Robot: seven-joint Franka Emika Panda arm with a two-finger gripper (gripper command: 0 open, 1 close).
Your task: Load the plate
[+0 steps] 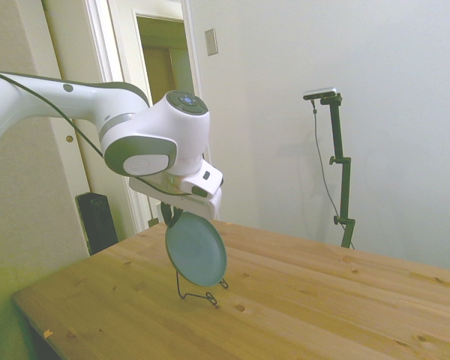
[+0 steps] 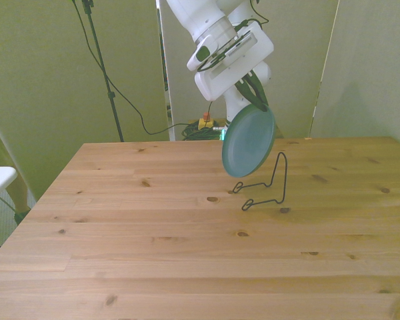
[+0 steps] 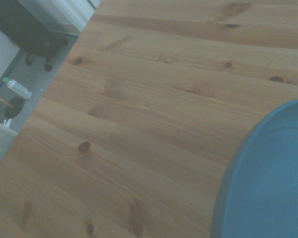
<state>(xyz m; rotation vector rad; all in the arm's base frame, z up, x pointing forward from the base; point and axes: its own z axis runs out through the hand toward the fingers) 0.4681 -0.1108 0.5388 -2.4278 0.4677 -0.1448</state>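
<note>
The teal-green plate [image 1: 196, 249] [image 2: 248, 141] hangs on edge and slightly tilted, held by its upper rim. My gripper [image 1: 172, 216] [image 2: 255, 100] is shut on that rim. The plate's lower edge is just above the front feet of the thin black wire stand [image 1: 200, 294] [image 2: 272, 190], on the front view's left of the stand's upright loop. I cannot tell whether the plate touches the wire. A curved part of the plate [image 3: 268, 183] fills one corner of the wrist view, over the bare wood.
The wooden table [image 2: 153, 253] spreads wide around the stand. Its edge [image 3: 44, 99] runs through the wrist view, with floor clutter beyond it. A black box [image 1: 97, 221] stands on the floor by the door.
</note>
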